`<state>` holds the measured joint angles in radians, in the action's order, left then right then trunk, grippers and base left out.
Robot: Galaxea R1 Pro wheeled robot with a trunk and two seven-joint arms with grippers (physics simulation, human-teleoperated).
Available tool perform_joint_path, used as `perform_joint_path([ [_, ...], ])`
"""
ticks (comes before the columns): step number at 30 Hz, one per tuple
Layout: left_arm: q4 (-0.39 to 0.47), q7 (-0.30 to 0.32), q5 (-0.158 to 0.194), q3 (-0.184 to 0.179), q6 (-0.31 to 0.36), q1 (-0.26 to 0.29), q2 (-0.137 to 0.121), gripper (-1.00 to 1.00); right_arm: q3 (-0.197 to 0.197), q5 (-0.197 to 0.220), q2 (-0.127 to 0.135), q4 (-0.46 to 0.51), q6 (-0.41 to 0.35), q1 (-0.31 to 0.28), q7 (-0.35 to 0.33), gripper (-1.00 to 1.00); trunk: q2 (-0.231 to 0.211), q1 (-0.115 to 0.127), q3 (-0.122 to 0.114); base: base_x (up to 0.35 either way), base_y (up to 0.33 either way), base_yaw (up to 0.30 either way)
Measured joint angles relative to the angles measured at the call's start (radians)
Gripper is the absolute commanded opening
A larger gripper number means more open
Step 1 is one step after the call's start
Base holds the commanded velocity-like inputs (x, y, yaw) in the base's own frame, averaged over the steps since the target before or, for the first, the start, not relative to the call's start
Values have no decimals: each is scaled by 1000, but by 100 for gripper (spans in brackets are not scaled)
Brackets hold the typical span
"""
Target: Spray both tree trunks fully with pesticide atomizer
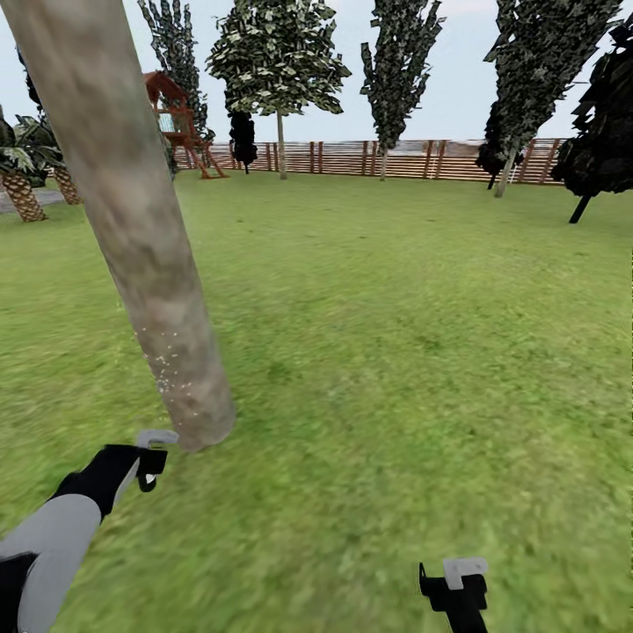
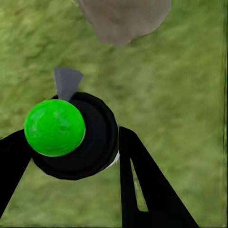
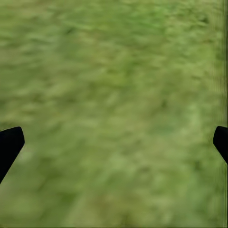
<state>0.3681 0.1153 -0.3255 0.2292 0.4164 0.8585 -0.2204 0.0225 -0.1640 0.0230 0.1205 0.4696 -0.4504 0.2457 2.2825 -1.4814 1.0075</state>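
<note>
1. Head view: left end effector (image 1: 151, 457) held low, just beside the base of the near tree trunk (image 1: 132, 220). Nozzle end aimed at the bark, presumably for spraying the lower trunk.
2. Trunk: smooth, pale grey-brown, mottled column, leaning in frame. Whitish specks low on the side facing the end effector, likely spray already landed. Upper trunk looks bare of specks, so coverage judged partial.
3. Right end effector (image 1: 457, 585) low over the grass floor (image 1: 396, 352), well apart from the trunk, apparently idle.
4. Second tree (image 1: 280, 79) far off near the brown slatted fence (image 1: 396, 158): thin pale trunk, blocky dark green crown. Not yet reached.
5. Left wrist view: left end effector (image 2: 71, 156) clenched around the pesticide atomizer (image 2: 80, 137). Round black body seen end-on, glossy green ball (image 2: 54, 127) on it, grey wedge-shaped nozzle (image 2: 67, 83) pointing toward the trunk base (image 2: 123, 19). Black fingers (image 2: 142, 185) flank the body, one with a slot cut through.
6. Atomizer location: off the floor, in the left grasp, near the trunk foot.
7. Right wrist view: black fingertips (image 3: 9, 145) spread wide at the frame edges, released, nothing between. Blurry green grass (image 3: 114, 95) below.
</note>
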Motion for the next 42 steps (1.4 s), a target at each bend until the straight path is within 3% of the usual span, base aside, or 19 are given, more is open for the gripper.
perform_joint_path([
  [3, -48, -72, 28, 0, -29, -9, 6, -100, 0, -1, 0, 0, 0, 0, 0, 100, 0, 0, 0, 0, -275, 0],
  [6, -53, -85, 31, 4, -31, -30, 5, -100, 0, 0, 1, -1, 0, 0, 0, 100, 0, 0, 0, 0, -275, 0],
  [10, -48, -89, 31, 80, -32, -48, 5, -100, 0, -1, 0, 0, 0, 0, 0, 100, 0, 0, 0, 0, -275, 0],
  [13, -45, -122, 31, 106, -33, -50, 6, -100, 0, 0, 0, 0, 0, 0, -1, 100, 0, 0, 0, 0, -275, 2],
  [16, -45, -184, 31, 109, -32, -51, 5, -100, 0, 1, 0, 0, 0, 0, -1, 100, 0, 0, 0, 0, -275, 123],
  [24, -41, -246, 32, 110, -28, -51, 1, -100, 0, 1, 0, 0, 0, 0, -1, 100, 0, 0, 0, 144, -229, 269],
  [42, -41, -252, 35, 108, -31, -51, 7, -100, 0, 1, 0, 0, 0, 0, 0, 100, 0, 0, 0, 212, -198, 66],
])
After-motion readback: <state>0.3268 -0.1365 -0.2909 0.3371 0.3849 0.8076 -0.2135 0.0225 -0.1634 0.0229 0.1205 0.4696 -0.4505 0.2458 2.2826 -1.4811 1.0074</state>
